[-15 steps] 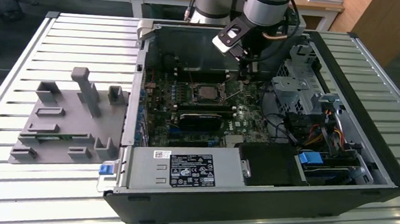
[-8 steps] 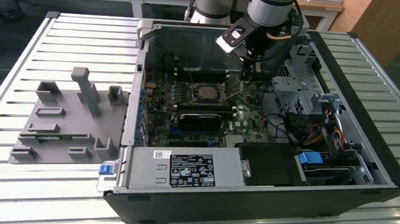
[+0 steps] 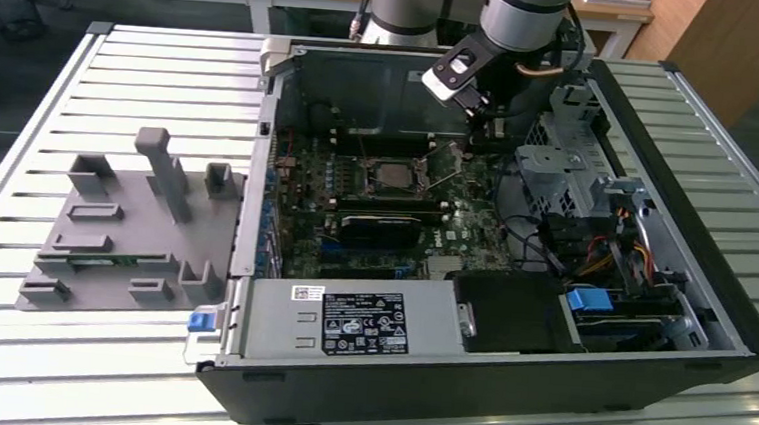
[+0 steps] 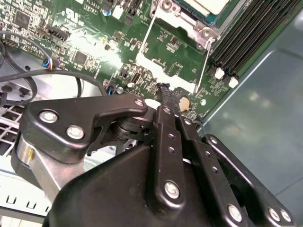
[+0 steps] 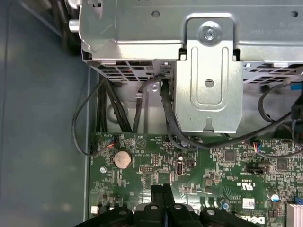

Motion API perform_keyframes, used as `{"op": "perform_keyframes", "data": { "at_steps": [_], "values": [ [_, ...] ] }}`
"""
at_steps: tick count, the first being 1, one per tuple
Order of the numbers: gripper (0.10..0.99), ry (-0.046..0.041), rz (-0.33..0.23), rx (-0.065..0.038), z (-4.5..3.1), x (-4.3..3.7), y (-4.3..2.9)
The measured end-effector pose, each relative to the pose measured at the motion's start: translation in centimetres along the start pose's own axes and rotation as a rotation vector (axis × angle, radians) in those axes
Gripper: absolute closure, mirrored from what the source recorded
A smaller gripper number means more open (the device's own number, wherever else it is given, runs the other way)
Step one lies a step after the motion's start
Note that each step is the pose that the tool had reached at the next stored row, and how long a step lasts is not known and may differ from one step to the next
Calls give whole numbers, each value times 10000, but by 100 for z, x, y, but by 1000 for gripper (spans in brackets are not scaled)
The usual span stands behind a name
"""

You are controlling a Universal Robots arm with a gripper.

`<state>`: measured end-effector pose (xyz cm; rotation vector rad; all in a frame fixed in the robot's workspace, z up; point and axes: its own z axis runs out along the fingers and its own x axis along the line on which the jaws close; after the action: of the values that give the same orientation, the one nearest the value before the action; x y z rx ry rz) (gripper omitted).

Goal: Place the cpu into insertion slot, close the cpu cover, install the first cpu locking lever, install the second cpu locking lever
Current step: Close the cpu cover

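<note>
The cpu (image 4: 209, 4) shows its pale metal face inside the insertion slot (image 3: 389, 176) on the green board. The silvery cpu cover (image 4: 182, 22) stands open. Its two thin sides run from the socket's corners across the board. My gripper (image 4: 163, 90) hangs just above the board at the open cpu cover's free edge, shut with nothing between its fingers (image 5: 158, 191). In the exterior view the gripper (image 3: 485, 115) is inside the case, toward the exterior view's right and back of the socket.
A metal drive cage (image 5: 208, 71) with black cables (image 5: 165, 113) stands close to the gripper. A coin battery (image 5: 122, 159) sits on the board. Black memory slots (image 4: 251, 33) flank the socket. A black card (image 3: 382, 218), the power supply (image 3: 352, 321) and a grey fixture (image 3: 125, 225) are further off.
</note>
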<state>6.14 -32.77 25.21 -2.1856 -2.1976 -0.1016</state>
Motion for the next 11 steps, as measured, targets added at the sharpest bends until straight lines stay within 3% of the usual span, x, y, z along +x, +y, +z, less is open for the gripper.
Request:
{"op": "perform_keyframes", "data": {
  "at_steps": [6,11],
  "values": [
    [969,1,3,48,20,13,61],
    [969,0,11,153,75,16,82]
  ]
}}
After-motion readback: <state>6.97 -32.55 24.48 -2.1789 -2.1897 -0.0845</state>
